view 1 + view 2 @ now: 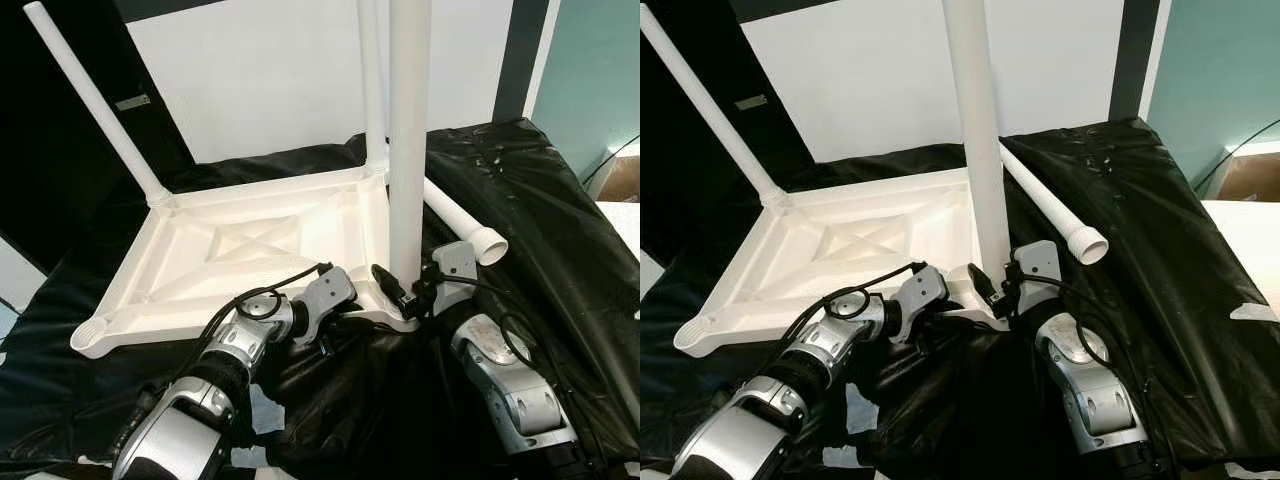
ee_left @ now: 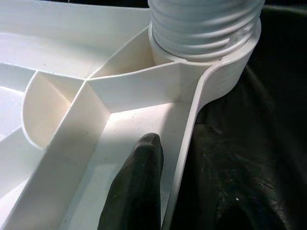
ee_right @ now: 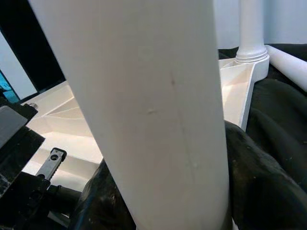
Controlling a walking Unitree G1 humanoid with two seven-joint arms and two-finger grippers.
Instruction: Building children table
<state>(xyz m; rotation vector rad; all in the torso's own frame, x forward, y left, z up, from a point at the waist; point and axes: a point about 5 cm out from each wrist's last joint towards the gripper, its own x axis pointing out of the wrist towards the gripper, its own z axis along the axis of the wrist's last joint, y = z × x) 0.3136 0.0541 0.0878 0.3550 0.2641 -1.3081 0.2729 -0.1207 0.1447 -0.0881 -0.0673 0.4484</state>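
Left pincer (image 1: 345, 300) is clamped on the near rim of the upside-down tabletop (image 1: 240, 250), one black finger (image 2: 136, 187) lying inside the ribbed underside and the other outside the rim down on the black sheet (image 1: 540, 210), so it looks like it's just pinning the thing down.

Going left to right: the near-left corner socket (image 1: 90, 338) is bare, no leg in it yet. The far-left leg (image 1: 95, 100) is already in and leans outward. The far-right leg (image 1: 372, 80) stands in its corner too. Then the big one, the near-right leg (image 1: 975, 140), stands upright in its socket right by both pincers. From the left wrist view you can see thread rings on it above the collar, so my guess is it's not screwed fully home. Right pincer (image 1: 1002, 285) is closed around the base of that leg. Off to the right a spare leg (image 1: 1050, 205) lies on the sheet with its open end toward the right edge of the worktop.

So I'd say we're mid-way through leg three of four. Next move is probably more twisting on that near-right leg until the threads disappear, with the left side holding the top from spinning. Then the spare one goes to the bare corner.
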